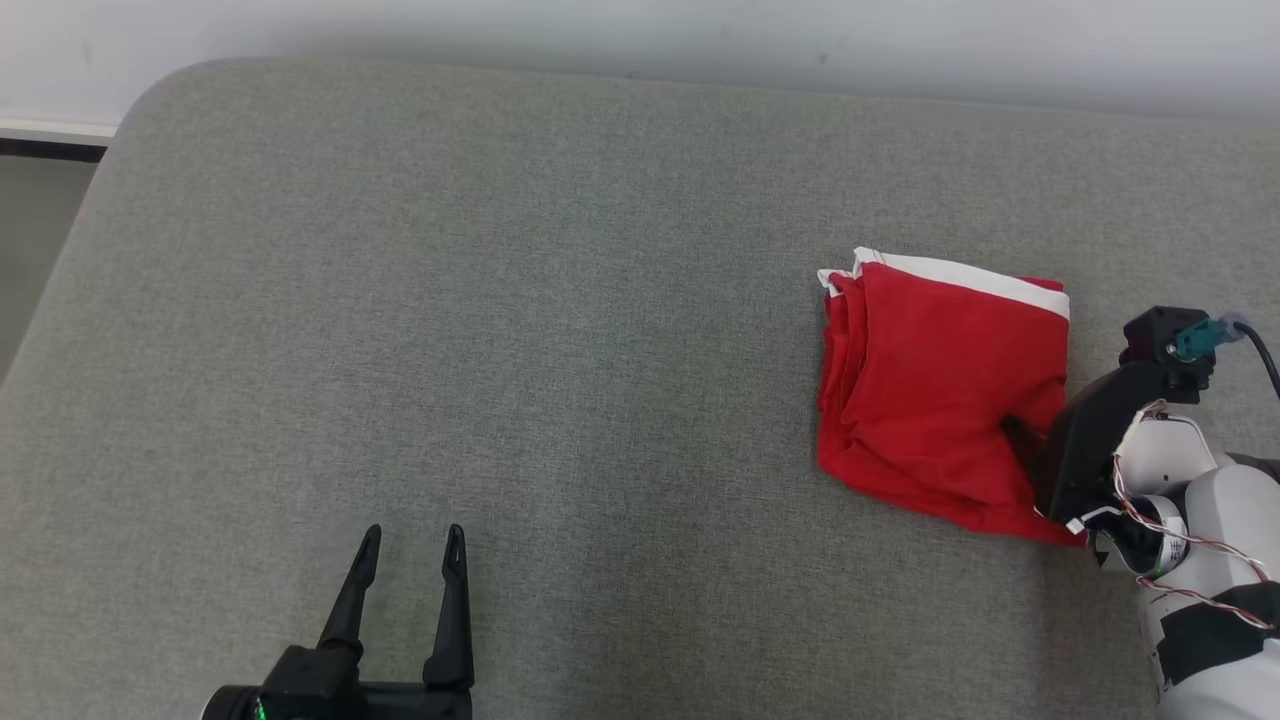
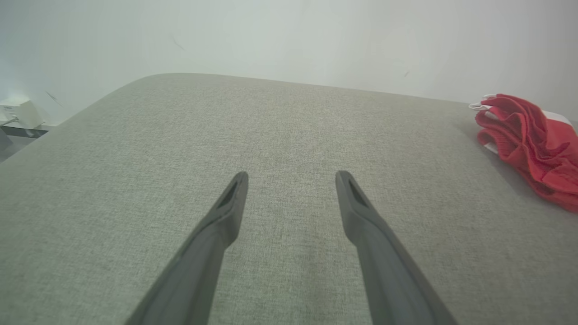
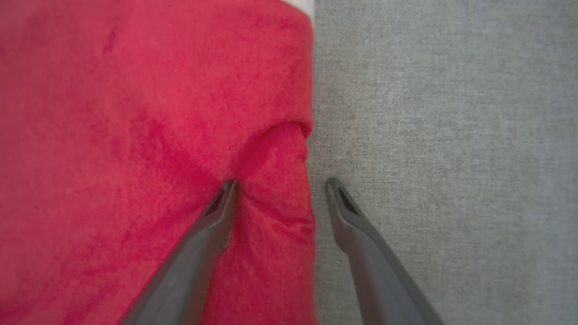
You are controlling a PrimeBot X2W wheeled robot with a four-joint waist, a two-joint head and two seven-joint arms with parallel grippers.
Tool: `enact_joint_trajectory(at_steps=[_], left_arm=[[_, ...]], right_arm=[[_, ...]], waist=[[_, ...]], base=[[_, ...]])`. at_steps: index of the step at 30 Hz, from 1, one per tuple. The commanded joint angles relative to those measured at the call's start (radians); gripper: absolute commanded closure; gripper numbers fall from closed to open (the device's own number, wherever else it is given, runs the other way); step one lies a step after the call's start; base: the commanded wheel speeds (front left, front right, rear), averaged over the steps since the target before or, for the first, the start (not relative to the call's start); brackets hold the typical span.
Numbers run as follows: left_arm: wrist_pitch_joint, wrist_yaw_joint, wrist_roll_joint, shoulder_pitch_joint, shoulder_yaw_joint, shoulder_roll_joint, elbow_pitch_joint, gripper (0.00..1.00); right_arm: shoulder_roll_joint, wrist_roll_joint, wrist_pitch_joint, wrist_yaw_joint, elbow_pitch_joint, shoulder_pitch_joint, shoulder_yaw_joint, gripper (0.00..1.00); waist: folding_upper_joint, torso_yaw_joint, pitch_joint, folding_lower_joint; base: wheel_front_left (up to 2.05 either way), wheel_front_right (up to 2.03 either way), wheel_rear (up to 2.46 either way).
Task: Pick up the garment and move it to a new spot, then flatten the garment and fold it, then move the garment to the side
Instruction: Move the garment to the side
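Head view: at the grey cushion's (image 1: 550,300) near side, the left gripper (image 1: 412,535) rests with fingers spread. On the cushion's right part, the right gripper (image 3: 280,187), also spread, straddles one edge of the red garment (image 1: 930,390), which is folded, rumpled in layers and white-banded along its far edge.

No lettering, label, brand or number can be read here, neither on the folded red garment with white trim (image 1: 930,400) nor on the grey woven fabric surface (image 1: 500,350) under it. The small white box (image 2: 20,113) by the wall is too blurred to show any marking.
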Motion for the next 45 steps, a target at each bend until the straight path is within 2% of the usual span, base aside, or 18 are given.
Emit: enact_joint_trajectory(at_steps=[1, 2, 3, 4, 5, 10, 14, 16, 17, 25, 33, 39, 45], left_arm=[[-0.003, 0.003, -0.01, -0.015, -0.003, -0.001, 0.0, 0.0], [-0.003, 0.003, -0.012, -0.017, -0.005, -0.001, -0.001, 0.0], [-0.003, 0.003, -0.013, -0.019, -0.007, -0.001, -0.001, 0.0], [-0.003, 0.004, -0.016, -0.019, -0.007, -0.001, -0.001, 0.0], [-0.003, 0.005, -0.018, -0.019, -0.01, -0.001, -0.002, 0.0], [-0.003, 0.009, -0.023, -0.028, -0.017, -0.001, -0.006, 0.0], [-0.003, 0.016, -0.031, -0.032, -0.018, -0.001, -0.013, 0.0], [-0.003, 0.016, -0.04, -0.037, -0.018, -0.001, -0.016, 0.0], [-0.003, 0.016, -0.043, -0.039, -0.019, -0.001, -0.014, 0.0], [-0.003, 0.015, -0.042, -0.055, -0.006, -0.001, -0.016, 0.0], [-0.003, 0.001, -0.017, -0.071, 0.021, 0.0, -0.012, 0.0], [-0.003, -0.024, 0.01, -0.091, 0.039, 0.0, -0.001, 0.0], [-0.003, -0.046, 0.05, -0.099, 0.065, 0.002, 0.008, 0.0]], right_arm=[[0.024, -0.018, 0.034, -0.003, 0.047, 0.034, 0.005, 0.0], [0.028, -0.023, 0.048, -0.003, 0.056, 0.036, 0.007, 0.07], [0.027, -0.03, 0.058, -0.003, 0.06, 0.036, 0.012, 0.58], [0.025, -0.038, 0.06, -0.003, 0.057, 0.035, 0.022, 0.85], [0.02, -0.043, 0.063, -0.003, 0.052, 0.032, 0.027, 1.0], [-0.037, -0.068, 0.058, -0.003, -0.001, -0.016, 0.108, 1.0], [-0.1, -0.047, 0.077, -0.003, -0.072, -0.074, 0.231, 1.0], [-0.143, -0.031, 0.099, -0.003, -0.112, -0.098, 0.303, 1.0], [-0.19, -0.006, 0.121, -0.003, -0.153, -0.116, 0.365, 1.0], [-0.378, 0.085, 0.176, -0.003, -0.326, -0.162, 0.519, 1.0], [-0.476, 0.092, 0.13, -0.003, -0.37, -0.184, 0.567, 1.0], [-0.515, 0.058, 0.062, -0.003, -0.317, -0.21, 0.572, 1.0], [-0.532, -0.005, -0.016, -0.003, -0.245, -0.217, 0.542, 1.0]], waist=[[0.0, 0.001, 0.008, 0.0], [0.0, -0.002, 0.009, 0.0], [0.0, -0.005, 0.009, 0.0], [0.0, -0.008, 0.009, 0.0], [0.0, -0.012, 0.009, 0.0], [0.0, -0.037, 0.009, 0.0], [0.0, -0.068, 0.01, 0.0], [0.0, -0.088, 0.012, 0.0], [0.0, -0.11, 0.012, 0.0], [0.0, -0.209, 0.02, 0.0], [0.0, -0.313, 0.041, 0.0], [0.0, -0.375, 0.064, 0.0], [0.0, -0.409, 0.083, 0.0]], base=[[0.0, 0.0, 0.0], [0.0, 0.0, 0.0], [0.0, 0.0, 0.0], [0.0, 0.0, 0.0], [0.0, 0.0, 0.0], [0.0, 0.0, 0.0], [0.0, 0.0, 0.0], [0.0, 0.0, 0.0], [0.0, 0.0, 0.0], [0.0, 0.0, 0.0], [0.0, 0.0, 0.0], [0.0, 0.0, 0.0], [0.0, 0.0, 0.0]])
